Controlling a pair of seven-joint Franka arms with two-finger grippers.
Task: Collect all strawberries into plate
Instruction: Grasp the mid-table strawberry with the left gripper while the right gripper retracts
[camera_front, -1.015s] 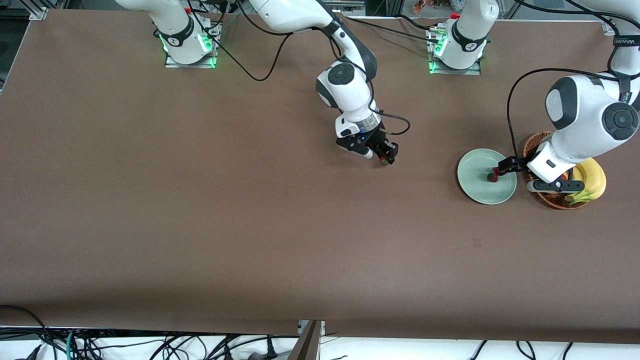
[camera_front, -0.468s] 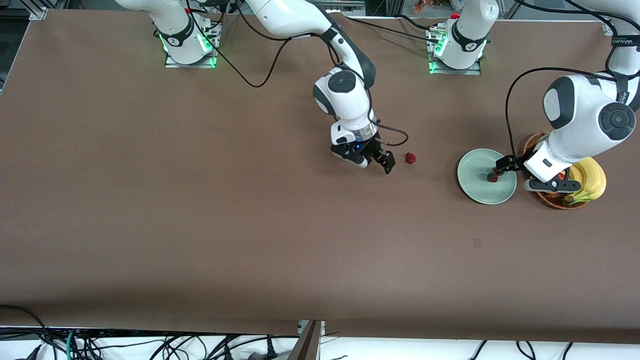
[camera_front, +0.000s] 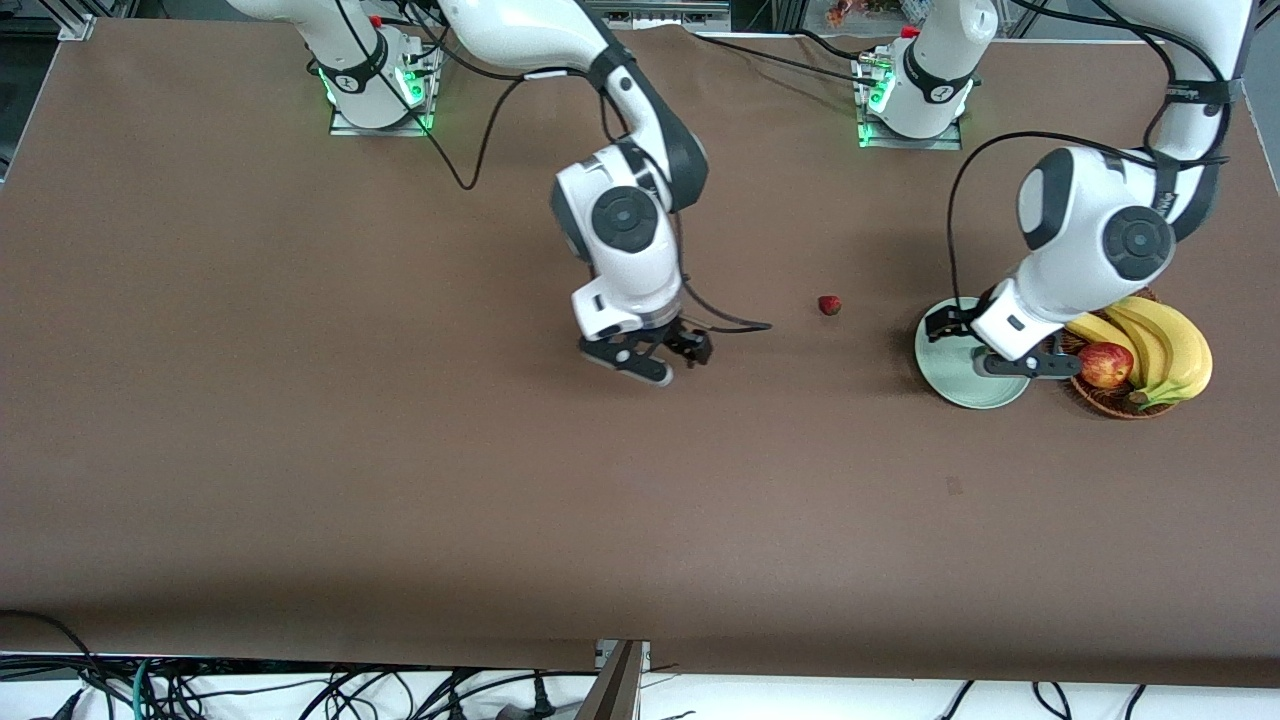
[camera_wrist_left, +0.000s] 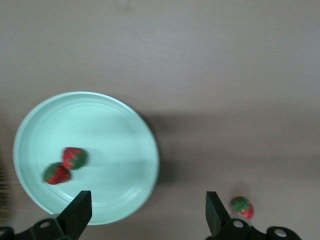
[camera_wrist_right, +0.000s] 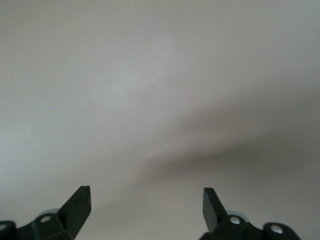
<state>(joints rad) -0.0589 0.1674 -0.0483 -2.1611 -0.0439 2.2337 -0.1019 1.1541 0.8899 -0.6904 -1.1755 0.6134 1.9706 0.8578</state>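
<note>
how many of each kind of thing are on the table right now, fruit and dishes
strawberries: 3, two on the plate, one on the table
apple: 1
banana bunch: 1
plate: 1
basket: 1
total: 7

No text, label, brand, number or sign can be read here. The upper link of the white left arm (camera_front: 1185, 95) carries a small dark band with pale marks on it, but they are too small to make out. The green lights at the two arm bases show no characters, and both wrist views show no lettering.
</note>
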